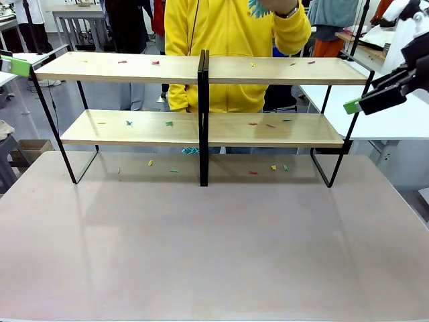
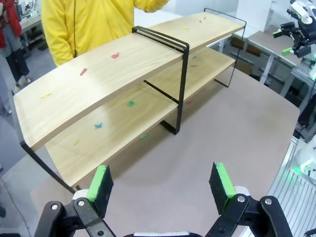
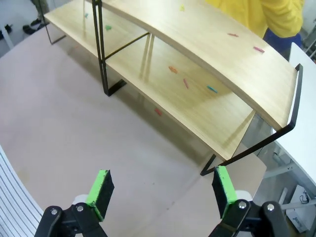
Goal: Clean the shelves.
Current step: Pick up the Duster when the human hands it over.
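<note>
Shelves (image 1: pixel 203 114): set broadside across the far part of the table (image 1: pixel 214 255), ahead of and below both sets of jaws.

Nearest: the left gripper (image 2: pixel 160 185) is held with its jaws spread wide, nothing between the green pads (image 2: pixel 101 183). The right gripper (image 3: pixel 163 190) is likewise spread wide and empty. Each is kept high and off one end of the rack, with the left end ahead of the left jaws and the right end ahead of the right jaws. This is judged a waiting stance. Both tiers and the centre post are left unobstructed, and each wrist camera gets a slanting look along the boards.

Between jaws and rack: bare table top.

Beyond: small coloured scraps (image 1: pixel 155 62) are scattered along the upper board (image 1: pixel 100 67), along the lower board (image 1: pixel 295 131), and on the table beneath the lower tier. These are judged to be the litter to be cleared. None is touched by either gripper, so the cleaning is taken as not yet begun. Being flat and small, the scraps are expected to be awkward to pinch.

Farthest: a person (image 1: pixel 228 54) in a yellow top stands just behind the centre post, one sleeve (image 1: pixel 291 30) raised above the upper board.
</note>
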{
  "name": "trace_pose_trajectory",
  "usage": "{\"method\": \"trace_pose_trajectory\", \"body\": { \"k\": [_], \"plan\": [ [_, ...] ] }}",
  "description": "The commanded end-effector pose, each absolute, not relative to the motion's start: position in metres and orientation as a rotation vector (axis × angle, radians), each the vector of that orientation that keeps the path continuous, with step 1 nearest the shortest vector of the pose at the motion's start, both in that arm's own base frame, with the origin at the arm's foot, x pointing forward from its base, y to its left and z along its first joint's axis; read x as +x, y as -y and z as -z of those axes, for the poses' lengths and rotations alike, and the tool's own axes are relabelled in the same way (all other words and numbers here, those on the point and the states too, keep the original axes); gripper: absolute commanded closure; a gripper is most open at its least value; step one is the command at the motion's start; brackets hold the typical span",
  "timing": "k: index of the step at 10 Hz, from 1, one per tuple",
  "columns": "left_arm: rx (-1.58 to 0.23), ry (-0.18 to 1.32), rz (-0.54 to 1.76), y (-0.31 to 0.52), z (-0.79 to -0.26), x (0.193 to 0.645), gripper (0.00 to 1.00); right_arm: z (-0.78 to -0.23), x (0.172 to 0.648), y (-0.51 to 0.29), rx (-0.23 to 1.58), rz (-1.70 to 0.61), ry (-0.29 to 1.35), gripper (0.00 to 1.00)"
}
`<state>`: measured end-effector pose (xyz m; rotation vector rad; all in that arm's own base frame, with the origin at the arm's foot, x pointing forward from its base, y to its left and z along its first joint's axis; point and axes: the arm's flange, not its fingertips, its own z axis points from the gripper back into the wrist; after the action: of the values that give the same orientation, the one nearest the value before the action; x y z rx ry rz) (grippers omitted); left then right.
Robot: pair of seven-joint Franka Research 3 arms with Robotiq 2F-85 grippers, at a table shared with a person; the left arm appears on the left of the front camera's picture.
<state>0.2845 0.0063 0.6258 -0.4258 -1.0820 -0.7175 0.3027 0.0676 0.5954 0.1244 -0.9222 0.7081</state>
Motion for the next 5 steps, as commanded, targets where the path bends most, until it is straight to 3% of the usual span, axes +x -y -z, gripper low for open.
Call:
{"method": "trace_pose_trajectory", "body": {
  "k": [1, 5],
  "plan": [
    [-0.426, 1.088, 0.719, -0.005, -0.626, 0.285, 0.00, -0.593, 0.283, -0.073, 0.159, -0.625, 0.961, 0.00],
    [-0.426, 1.088, 0.719, -0.005, -0.626, 0.285, 0.00, -0.609, 0.261, -0.074, 0.208, -0.487, 0.980, 0.00]
  ]
}}
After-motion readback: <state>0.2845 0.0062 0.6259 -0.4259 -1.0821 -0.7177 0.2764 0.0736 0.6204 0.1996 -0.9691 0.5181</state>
